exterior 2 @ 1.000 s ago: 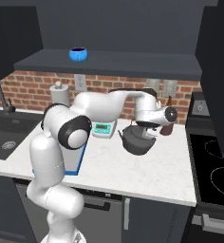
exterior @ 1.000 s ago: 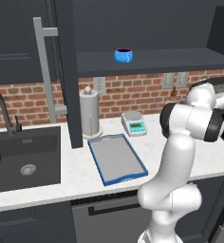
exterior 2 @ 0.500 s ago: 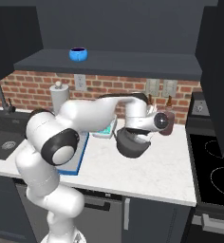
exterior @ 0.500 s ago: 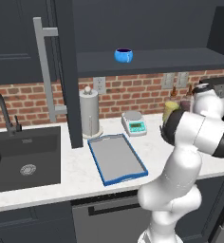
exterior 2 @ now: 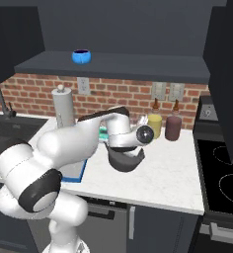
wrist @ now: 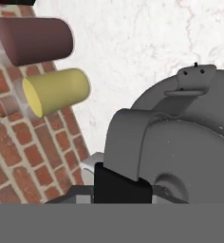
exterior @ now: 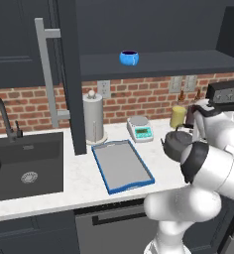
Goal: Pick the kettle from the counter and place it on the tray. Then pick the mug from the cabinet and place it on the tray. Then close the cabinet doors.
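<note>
One hand (wrist: pixel 123 190) clamped on the kettle (exterior 2: pixel 123 159) handle, kettle hanging below, above the counter (exterior 2: pixel 163 178)

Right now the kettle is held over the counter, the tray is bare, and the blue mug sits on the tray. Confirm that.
One thing is wrong: the mug is on the cabinet shelf, not the tray, as the left base view shows. The kettle is held and the tray is bare.

a rendered home kitchen: a white speckled bench (exterior: pixel 84 183) against a red brick wall (exterior: pixel 139 96), a dark sink (exterior: pixel 25 168) with a curved tap (exterior: pixel 0 111), navy wall cabinets (exterior: pixel 20 44) with long bar handles (exterior: pixel 47 74), a black stovetop (exterior 2: pixel 222 183), a paper-towel roll (exterior: pixel 94 119) and a small kitchen scale (exterior: pixel 140 129).
</note>
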